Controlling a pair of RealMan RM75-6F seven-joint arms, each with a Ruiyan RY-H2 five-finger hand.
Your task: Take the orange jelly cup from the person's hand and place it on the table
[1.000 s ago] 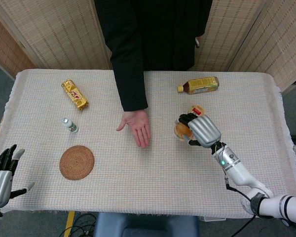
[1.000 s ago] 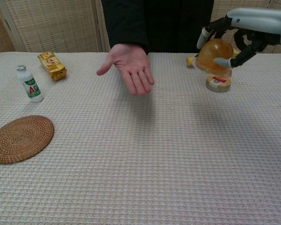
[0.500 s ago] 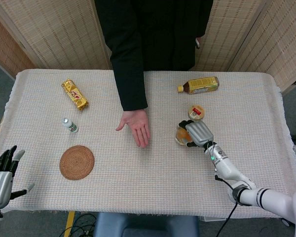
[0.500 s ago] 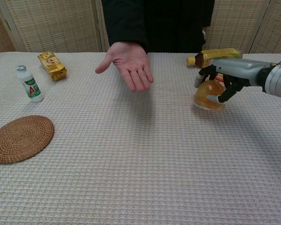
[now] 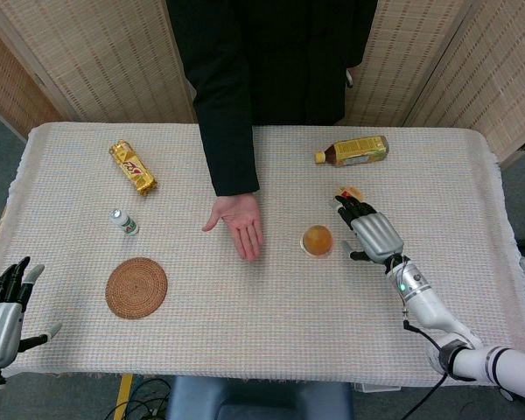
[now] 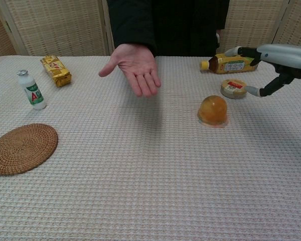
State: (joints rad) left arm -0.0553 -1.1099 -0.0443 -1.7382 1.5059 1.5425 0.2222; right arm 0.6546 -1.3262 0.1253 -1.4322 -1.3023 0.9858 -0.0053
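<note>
The orange jelly cup stands upside down on the table, right of centre, with nothing touching it. My right hand hovers just right of the cup, fingers spread and holding nothing. The person's hand stays out, palm up and empty, to the left of the cup. My left hand hangs open off the table's near left corner, seen only in the head view.
A flat round tub lies behind my right hand, and a yellow tea bottle lies beyond it. On the left are a woven coaster, a small white bottle and a gold snack packet.
My right hand lowered the orange jelly cup onto the table, let go of it and drew back to the right with fingers spread. The person's hand barely moved.
</note>
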